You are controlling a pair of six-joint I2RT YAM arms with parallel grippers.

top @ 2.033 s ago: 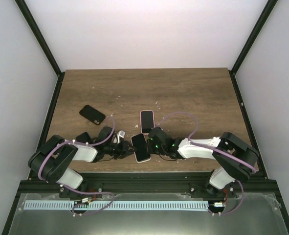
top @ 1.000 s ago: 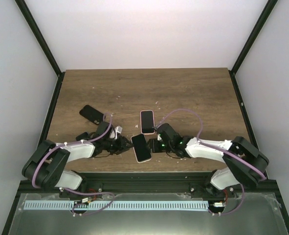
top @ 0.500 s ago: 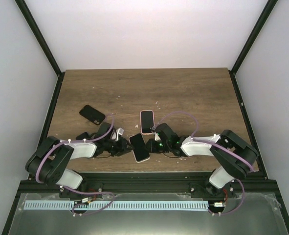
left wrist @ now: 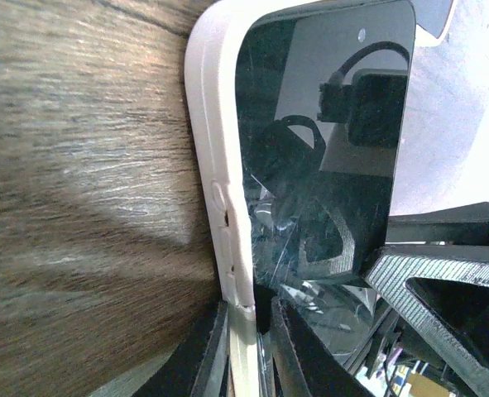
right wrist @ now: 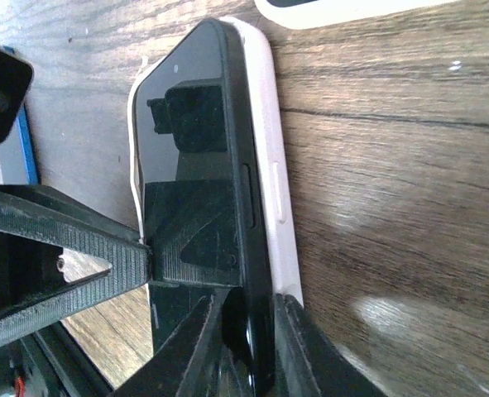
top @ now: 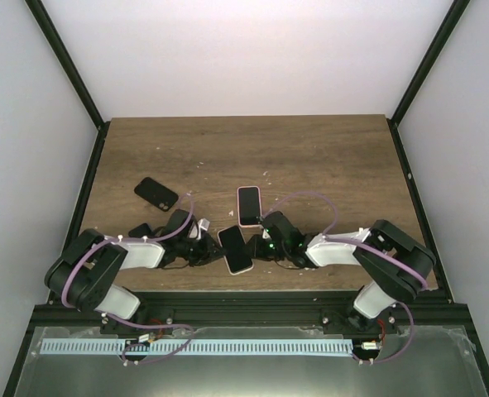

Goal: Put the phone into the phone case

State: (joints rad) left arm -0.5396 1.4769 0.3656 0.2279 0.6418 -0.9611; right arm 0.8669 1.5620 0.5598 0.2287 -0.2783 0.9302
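My left hand (left wrist: 248, 335) pinched the phone case (left wrist: 213, 165) rim and my right hand (right wrist: 244, 335) pinched the phone (right wrist: 190, 190) edge, phone lying on the surface (right wrist: 393, 207) directly between them, long axis crosswise, equally near both.

Dark wood-grain table (top: 310, 157) fills centre. Plain white walls: back wall (top: 244, 50) at 12, side walls (top: 21, 165) at 9 and 3. Black frame posts (top: 66, 62) run diagonally at 11 and 1. Black rail (top: 244, 304) along the table's 6 o'clock edge, with a grey metal shelf (top: 244, 372) below it carrying a white slotted strip (top: 227, 347). Light even and diffuse; soft glare patches on the wood in both wrist views.
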